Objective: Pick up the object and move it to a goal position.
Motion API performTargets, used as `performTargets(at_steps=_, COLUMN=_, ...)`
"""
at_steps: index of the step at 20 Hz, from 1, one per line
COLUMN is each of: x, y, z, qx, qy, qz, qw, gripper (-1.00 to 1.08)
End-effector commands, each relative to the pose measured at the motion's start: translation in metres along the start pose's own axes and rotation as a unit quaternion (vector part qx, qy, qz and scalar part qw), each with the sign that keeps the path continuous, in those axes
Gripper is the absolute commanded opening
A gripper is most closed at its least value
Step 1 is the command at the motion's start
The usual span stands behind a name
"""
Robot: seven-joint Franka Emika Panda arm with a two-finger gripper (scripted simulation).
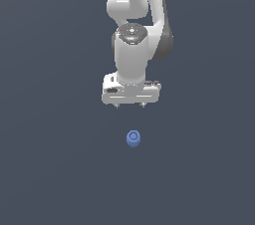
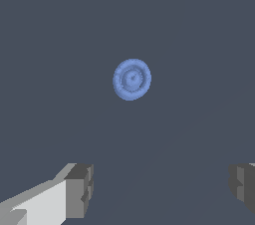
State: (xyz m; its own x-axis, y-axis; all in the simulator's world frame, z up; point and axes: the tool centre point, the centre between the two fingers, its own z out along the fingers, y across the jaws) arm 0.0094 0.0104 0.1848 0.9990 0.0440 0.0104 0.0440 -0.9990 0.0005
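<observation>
Currently one arm (image 1: 139, 10) and one object (image 1: 133, 138) are in view, on a plain dark grey-blue ground (image 1: 50, 169). Count: one white Panda arm, one gripper (image 1: 130, 104), two fingers, one blue item.

Exterior view: the arm comes down from the upper edge, wrist pointing downward. The gripper hangs above the ground with only two small fingertip stubs visible under the white hand body. The object sits lower in the frame than the gripper, apart from it, roughly in line with the span between the fingers. It is a stubby blue cylinder, standing upright, with a circular ring on its upper face.

Wrist view: the object (image 2: 132, 79) appears as a blue disc with a ridged rim and concentric ring. Both fingers (image 2: 79, 191) show at the frame edge, spread wide with bare ground between them, holding nothing. The object lies away from both fingers, not between the pads.
</observation>
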Motion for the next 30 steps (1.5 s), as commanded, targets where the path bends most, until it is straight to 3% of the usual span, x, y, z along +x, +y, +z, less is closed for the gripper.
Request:
performTargets(at_steps=1, x=0.000, y=0.000, z=0.000, qx=0.000, qy=0.000, qz=0.000, qw=1.0000, gripper=1.00)
performTargets(at_steps=19, x=0.009, y=-0.005, z=-0.006, qx=-0.005, qy=0.012, qz=-0.023, qw=0.9997, gripper=1.00)
performTargets(at_steps=30, x=0.036, y=-0.007, z=0.025, qx=-0.004, qy=0.006, qz=-0.020, qw=0.9998, gripper=1.00)
